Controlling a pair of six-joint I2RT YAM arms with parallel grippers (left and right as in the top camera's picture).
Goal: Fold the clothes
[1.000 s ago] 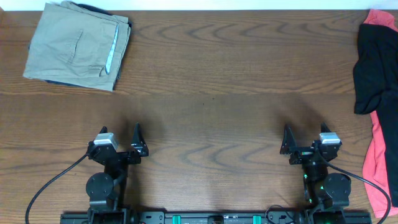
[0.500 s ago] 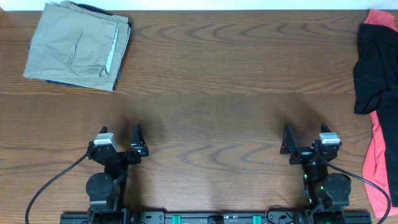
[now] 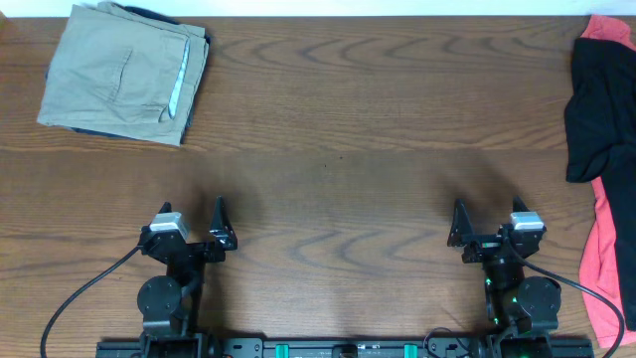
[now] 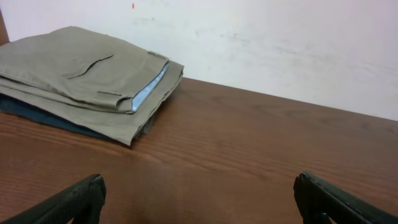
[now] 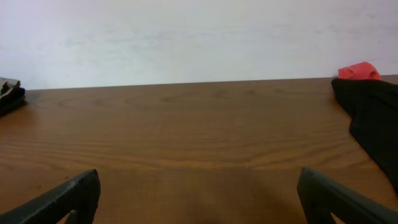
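Jaws on both arms gape empty. The black garment (image 3: 596, 99) lies crumpled over the red garment (image 3: 602, 268) at the desk's (image 3: 338, 129) right edge — best the right arm pinches a single hem, then drags it centre.

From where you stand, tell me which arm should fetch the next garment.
Right. The unfolded black garment lies crumpled at far right, nearest the right gripper, which is open; the khaki trousers on the left side are already folded.
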